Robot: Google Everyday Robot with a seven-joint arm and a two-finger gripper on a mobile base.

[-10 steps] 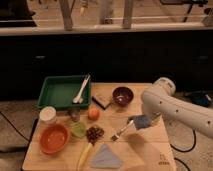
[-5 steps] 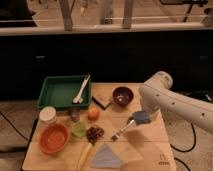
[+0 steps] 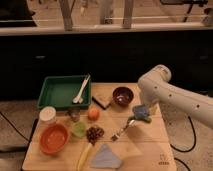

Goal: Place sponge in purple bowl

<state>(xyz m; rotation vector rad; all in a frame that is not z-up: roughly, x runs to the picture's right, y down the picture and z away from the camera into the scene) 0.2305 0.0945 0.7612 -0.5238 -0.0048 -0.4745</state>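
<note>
Blue-grey sponge (image 3: 141, 112) grasped in the jaws of the gripper (image 3: 141, 115), lifted above the wooden counter (image 3: 145, 150), just right of and below the purple bowl (image 3: 122, 95). Pickup appears complete; carrying over and release into the bowl remain. Its long axis seems roughly level, running left to right.

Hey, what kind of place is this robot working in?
Probably a lab or test setup staged like a kitchen table: a wooden board holds an orange bowl, a green tray and a purple bowl. The gripper hangs just right of the purple bowl.
</note>
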